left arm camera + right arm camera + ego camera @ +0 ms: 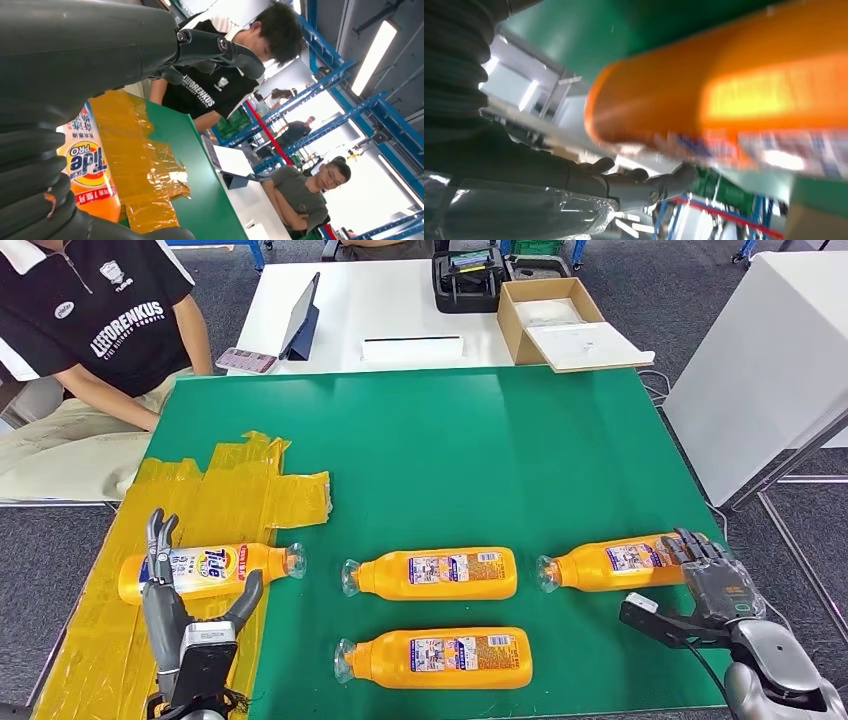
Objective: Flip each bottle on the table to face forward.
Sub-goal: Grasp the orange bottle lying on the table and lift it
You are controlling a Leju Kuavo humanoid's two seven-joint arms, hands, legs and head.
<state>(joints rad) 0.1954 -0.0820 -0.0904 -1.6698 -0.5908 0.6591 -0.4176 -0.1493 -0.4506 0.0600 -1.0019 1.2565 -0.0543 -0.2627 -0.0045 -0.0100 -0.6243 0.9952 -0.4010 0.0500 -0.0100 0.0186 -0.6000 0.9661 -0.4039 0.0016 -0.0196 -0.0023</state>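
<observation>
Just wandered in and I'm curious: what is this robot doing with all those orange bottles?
It is turning bottles on the green table label-up. The bottle on the yellow tape already shows its Tide front, with the left hand open beside it. The right hand reaches the far-right bottle. Two middle bottles still show back labels. A person sits watching.

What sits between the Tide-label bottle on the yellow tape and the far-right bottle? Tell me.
In the head view, two orange bottles lie on their sides between the Tide-label bottle and the far-right bottle, with bare green mat on both sides of them.
</observation>
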